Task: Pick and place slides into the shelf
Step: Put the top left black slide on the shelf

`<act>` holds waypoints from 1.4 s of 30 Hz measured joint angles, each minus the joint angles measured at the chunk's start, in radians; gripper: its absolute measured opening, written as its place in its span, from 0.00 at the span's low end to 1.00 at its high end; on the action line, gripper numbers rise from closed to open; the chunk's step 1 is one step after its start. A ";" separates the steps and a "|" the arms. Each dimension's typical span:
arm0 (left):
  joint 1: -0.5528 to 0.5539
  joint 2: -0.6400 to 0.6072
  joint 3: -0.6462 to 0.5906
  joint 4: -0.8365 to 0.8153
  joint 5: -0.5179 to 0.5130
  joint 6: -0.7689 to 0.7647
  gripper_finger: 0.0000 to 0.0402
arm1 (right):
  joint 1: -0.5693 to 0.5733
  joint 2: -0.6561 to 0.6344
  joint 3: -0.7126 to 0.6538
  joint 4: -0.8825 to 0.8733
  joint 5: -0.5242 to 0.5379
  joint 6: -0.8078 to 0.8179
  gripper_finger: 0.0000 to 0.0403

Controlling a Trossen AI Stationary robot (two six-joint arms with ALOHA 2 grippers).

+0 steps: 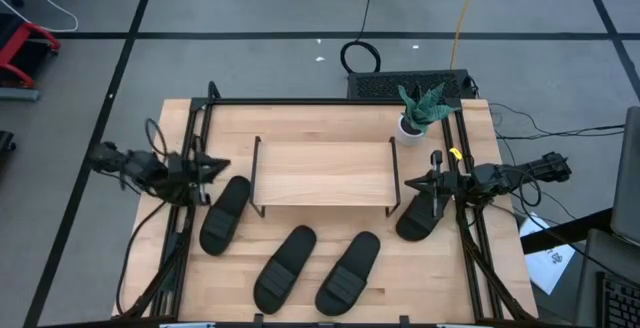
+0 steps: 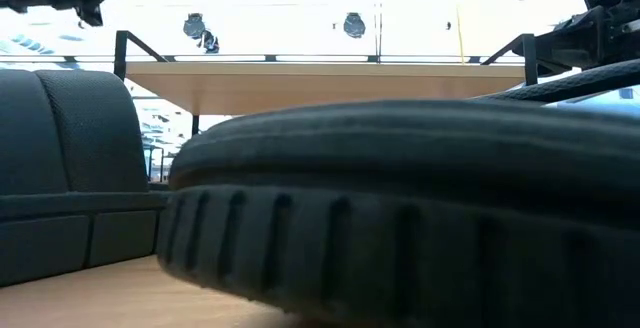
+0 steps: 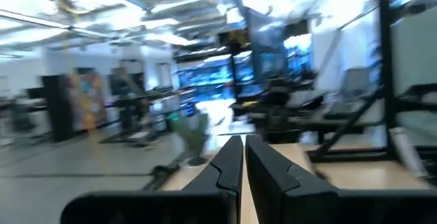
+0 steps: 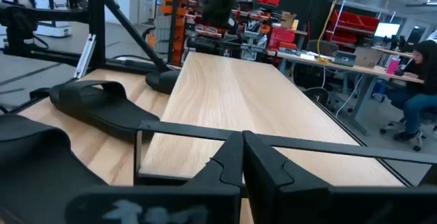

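Looking down on your table, you have two slides side by side nearest the front edge, one (image 1: pixel 284 268) left of centre and one (image 1: pixel 349 273) just to its right, both angled the same way. Farther back, a third slide (image 1: pixel 225 214) lies by the left front leg of the shelf (image 1: pixel 322 173), and the fourth slide (image 1: pixel 422 213) lies by the right front leg. Nothing sits on the shelf's wood top, and all four slides rest on the table (image 1: pixel 330 118).

Your left gripper (image 1: pixel 219 165) hovers at the table's left side, just behind the third slide, fingers pressed together and holding nothing. Your right gripper (image 1: pixel 413 181) hangs above the fourth slide's rear end, fingers also pressed together and empty. Behind the shelf, a small potted plant (image 1: pixel 420 110) stands near the far right corner.
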 joint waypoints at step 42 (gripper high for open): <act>0.068 0.665 0.524 -1.201 0.578 -1.022 0.16 | 0.000 0.000 0.000 0.004 0.000 -0.044 0.00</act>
